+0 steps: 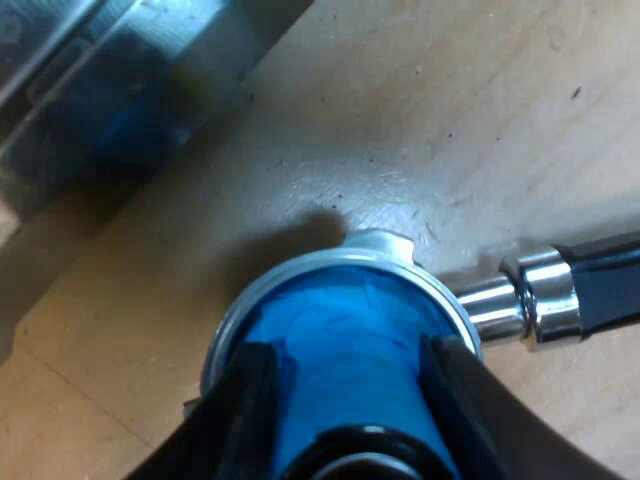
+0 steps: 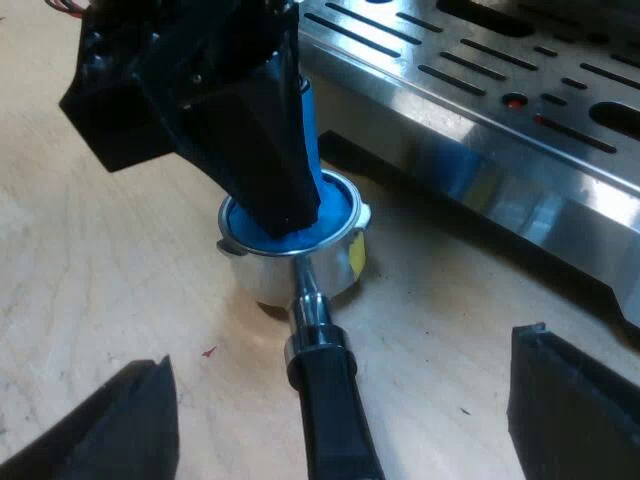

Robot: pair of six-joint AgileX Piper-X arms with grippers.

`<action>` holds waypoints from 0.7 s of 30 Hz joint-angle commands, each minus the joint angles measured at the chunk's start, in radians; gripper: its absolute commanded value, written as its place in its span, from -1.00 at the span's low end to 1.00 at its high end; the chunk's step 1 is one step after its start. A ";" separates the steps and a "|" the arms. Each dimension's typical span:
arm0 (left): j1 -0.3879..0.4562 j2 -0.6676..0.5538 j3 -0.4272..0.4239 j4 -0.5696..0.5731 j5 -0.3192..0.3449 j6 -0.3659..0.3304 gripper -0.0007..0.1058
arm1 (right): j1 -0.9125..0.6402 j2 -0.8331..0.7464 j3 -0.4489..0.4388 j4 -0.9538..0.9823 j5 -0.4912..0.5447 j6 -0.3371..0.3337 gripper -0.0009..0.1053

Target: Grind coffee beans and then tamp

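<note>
Tamper (image 1: 340, 330) stands in the holder (image 2: 285, 275) on the table (image 2: 100, 250), held tight by my left jaws, and the holder's long dark handle (image 2: 330, 420) points in between my wide-open, empty right jaws.

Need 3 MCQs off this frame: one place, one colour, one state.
1. Where is the holder? A on the wooden table B in a mug C lifted in the air
2. Colour of the tamper? A black B blue C red
3. The right claw at the handle? A shut on it B open, a finger each side C shut on the tamper
1 A: it rests on the wood. 2 B: blue shows in the basket, gripped by the left claw. 3 B: fingers stand apart, clear of the handle.
</note>
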 commanded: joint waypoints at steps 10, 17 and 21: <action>-0.004 0.045 0.176 -0.060 0.006 0.004 -0.98 | 0.002 -0.004 0.002 -0.014 -0.033 -0.004 0.33; -0.004 0.045 0.195 -0.075 0.008 0.004 -0.98 | 0.002 -0.004 0.002 -0.014 -0.161 -0.004 0.33; -0.004 0.045 0.195 -0.075 0.011 0.004 -0.98 | 0.002 -0.004 0.002 -0.014 -0.173 0.014 0.33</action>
